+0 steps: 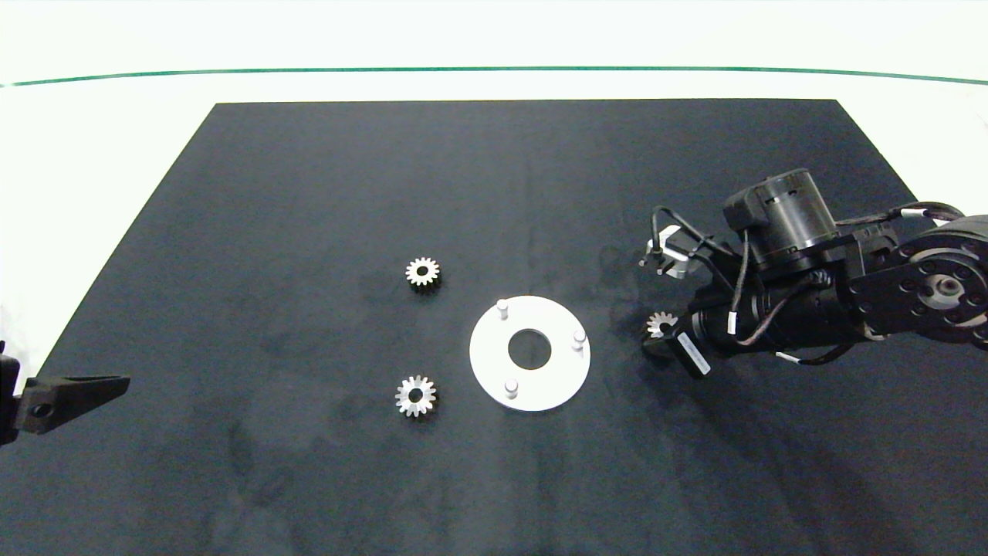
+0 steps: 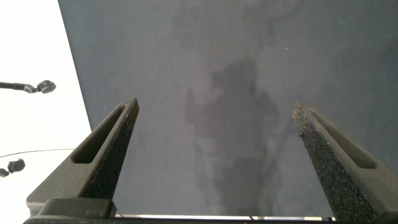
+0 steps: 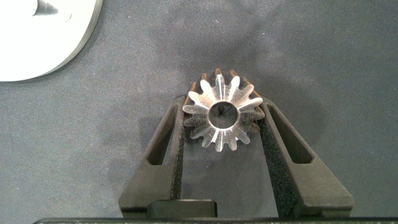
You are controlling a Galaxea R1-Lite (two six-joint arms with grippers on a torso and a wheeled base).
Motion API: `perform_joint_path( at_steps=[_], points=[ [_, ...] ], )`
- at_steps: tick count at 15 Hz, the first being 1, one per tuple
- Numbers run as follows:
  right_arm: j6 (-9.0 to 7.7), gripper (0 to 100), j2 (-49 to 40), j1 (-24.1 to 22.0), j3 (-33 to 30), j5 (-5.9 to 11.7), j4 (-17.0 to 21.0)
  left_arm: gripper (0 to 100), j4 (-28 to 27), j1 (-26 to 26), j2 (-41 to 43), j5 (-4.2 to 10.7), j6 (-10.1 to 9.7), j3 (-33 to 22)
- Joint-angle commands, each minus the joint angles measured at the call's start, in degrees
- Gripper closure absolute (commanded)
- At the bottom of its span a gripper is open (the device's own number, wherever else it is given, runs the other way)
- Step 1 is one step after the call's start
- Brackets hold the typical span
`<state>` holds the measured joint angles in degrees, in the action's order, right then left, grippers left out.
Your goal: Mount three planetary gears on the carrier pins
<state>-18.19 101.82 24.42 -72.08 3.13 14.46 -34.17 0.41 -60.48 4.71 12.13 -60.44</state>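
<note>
While all three carrier pins (image 1: 502, 307) stand bare on the white disc (image 1: 494, 371), the first installation is judged to be in hand.

Right gripper (image 1: 656, 333): low over the dark mat (image 1: 309, 193), just right of the disc, fingers closed on one planetary gear (image 3: 222, 113), gripped across its teeth.
Remaining gears: one (image 1: 422, 272) up-left of the disc, one (image 1: 416, 395) lower-left, both flat on the mat, apart from the disc.
Left gripper (image 2: 214, 155): parked at the mat's left edge, fingers spread wide, holding nothing.

Next move, as judged: carry the held gear to the nearest pin (image 1: 578, 338), line its bore up over the pin, lower squarely.
</note>
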Motion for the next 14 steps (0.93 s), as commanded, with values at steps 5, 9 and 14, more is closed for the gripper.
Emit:
perform_joint_path(
  at_steps=[5,9,14],
  points=[
    [0.0,75,-2.41,2.21,-0.78,1.35,0.13,0,-0.2,0.02,0.01,0.04,0.09,0.06],
    [0.0,75,-4.87,7.05,-3.24,3.11,1.01,0,-0.2,-0.15,0.01,0.04,0.09,0.06],
    [0.17,75,-3.91,11.97,-8.6,3.55,5.05,0,-0.2,-0.15,0.01,0.13,0.09,0.06]
  ],
)
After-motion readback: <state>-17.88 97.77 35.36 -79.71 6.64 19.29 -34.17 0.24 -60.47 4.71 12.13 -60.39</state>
